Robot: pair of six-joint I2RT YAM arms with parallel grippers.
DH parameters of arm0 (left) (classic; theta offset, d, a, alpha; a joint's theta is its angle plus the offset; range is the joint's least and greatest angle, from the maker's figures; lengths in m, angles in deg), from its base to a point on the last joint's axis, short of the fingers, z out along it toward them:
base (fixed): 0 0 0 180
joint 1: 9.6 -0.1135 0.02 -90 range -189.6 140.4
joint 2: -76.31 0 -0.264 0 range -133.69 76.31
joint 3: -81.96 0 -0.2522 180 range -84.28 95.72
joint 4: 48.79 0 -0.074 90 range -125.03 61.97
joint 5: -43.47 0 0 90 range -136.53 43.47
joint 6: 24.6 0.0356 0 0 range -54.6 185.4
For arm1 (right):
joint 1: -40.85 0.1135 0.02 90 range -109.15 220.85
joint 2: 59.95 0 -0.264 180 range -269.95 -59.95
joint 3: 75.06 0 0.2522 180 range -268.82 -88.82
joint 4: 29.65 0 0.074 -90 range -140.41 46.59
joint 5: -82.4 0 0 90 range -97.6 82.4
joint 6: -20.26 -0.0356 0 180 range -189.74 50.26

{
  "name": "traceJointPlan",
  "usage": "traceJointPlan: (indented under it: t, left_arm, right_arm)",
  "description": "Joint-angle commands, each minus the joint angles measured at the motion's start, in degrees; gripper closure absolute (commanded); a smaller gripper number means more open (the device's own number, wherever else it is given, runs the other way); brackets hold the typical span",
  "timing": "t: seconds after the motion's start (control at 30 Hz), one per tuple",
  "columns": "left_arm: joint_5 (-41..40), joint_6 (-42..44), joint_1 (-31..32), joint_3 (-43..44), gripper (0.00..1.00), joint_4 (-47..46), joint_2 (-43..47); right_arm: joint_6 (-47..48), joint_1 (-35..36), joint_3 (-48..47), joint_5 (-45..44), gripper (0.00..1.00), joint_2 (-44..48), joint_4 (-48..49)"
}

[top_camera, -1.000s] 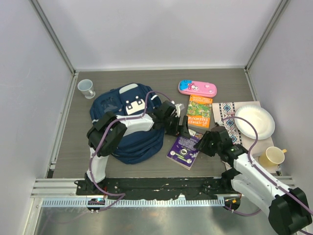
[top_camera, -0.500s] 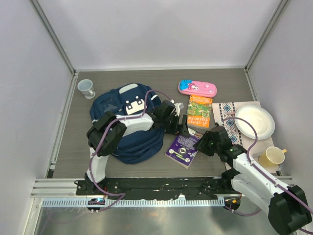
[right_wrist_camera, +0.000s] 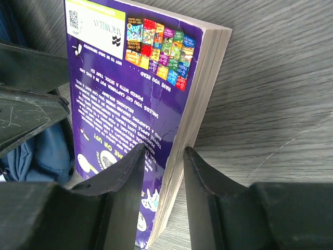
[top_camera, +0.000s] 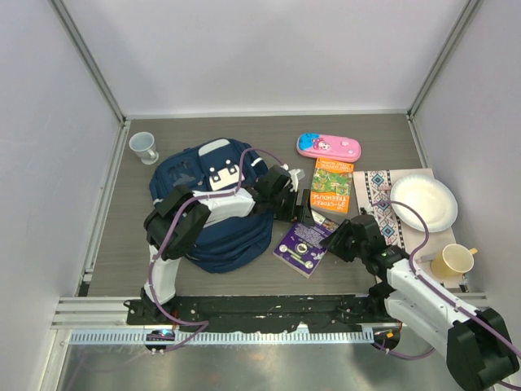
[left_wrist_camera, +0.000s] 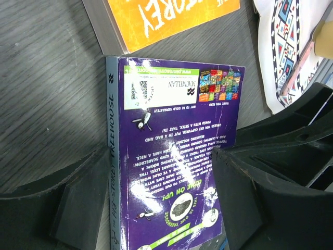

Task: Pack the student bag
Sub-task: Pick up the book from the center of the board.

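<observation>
Both claws at the purple book (top_camera: 303, 247), beside the bag (top_camera: 228, 236)

The navy bag lies left of centre on the table (top_camera: 366, 138), partly under the left arm. The left gripper (left_wrist_camera: 166, 192) stands wide open astride the book, possibly touching its spine. The right gripper (right_wrist_camera: 164, 152) pinches the book's page edge.

Paperback (top_camera: 303, 247) right of backpack (top_camera: 232, 241), before another book (top_camera: 333, 189).
</observation>
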Motion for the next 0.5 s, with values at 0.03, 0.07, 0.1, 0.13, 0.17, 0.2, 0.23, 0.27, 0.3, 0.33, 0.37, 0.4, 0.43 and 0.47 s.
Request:
traceJointPlan:
  t: [0.03,0.07,0.1,0.13,0.17,0.2,0.23,0.27,0.3,0.33,0.37,0.4,0.43,0.47]
  left_arm:
    - [10.3,-2.7,2.8,0.9,0.22,-5.3,0.7]
    - [10.3,-2.7,2.8,0.9,0.23,-5.3,0.7]
    - [10.4,-2.7,2.8,0.9,0.23,-5.3,0.7]
    - [10.3,-2.7,2.8,0.7,0.23,-5.3,0.7]
    - [10.3,-2.7,2.9,0.6,0.23,-5.3,0.7]
    - [10.3,-2.7,2.8,0.6,0.23,-5.3,0.5]
    - [10.3,-2.8,2.8,0.6,0.23,-5.3,0.6]
    - [10.4,-2.9,2.8,0.6,0.24,-5.4,0.5]
    - [10.4,-3.0,2.9,0.6,0.24,-5.5,0.5]
    - [10.4,-3.0,2.8,0.6,0.24,-5.6,0.5]
    - [10.5,-3.0,2.8,0.7,0.24,-5.6,0.5]
    - [10.6,-3.0,2.9,0.8,0.24,-5.7,0.5]
    - [10.7,-3.1,2.8,0.8,0.24,-5.8,0.5]
    - [10.7,-3.1,2.8,0.8,0.24,-6.0,0.5]
  right_arm:
    - [-4.8,0.6,-0.3,2.8,0.63,1.6,17.5]
    - [-4.9,0.5,-0.2,2.8,0.64,2.6,18.5]
    - [-4.7,0.5,-0.2,3.2,0.64,3.1,19.2]
    - [-4.2,0.5,-0.4,4.2,0.63,3.3,19.9]
    - [-3.9,0.6,-0.9,4.4,0.63,4.0,18.9]
    - [-3.6,0.6,-2.0,4.2,0.63,4.2,17.8]
    - [-3.1,0.5,-2.5,3.4,0.63,4.7,16.5]
    - [-2.9,0.5,-2.7,3.1,0.63,5.0,15.0]
    - [-2.8,0.5,-2.7,2.9,0.63,5.7,14.8]
    - [-3.1,0.5,-2.5,2.6,0.63,6.2,14.9]
    - [-3.4,0.5,-2.3,2.5,0.63,6.3,15.1]
    - [-3.7,0.6,-1.7,2.5,0.63,6.3,15.3]
    - [-3.9,0.5,-1.5,2.3,0.63,6.3,15.5]
    - [-4.6,0.5,-1.1,2.3,0.63,6.0,16.2]
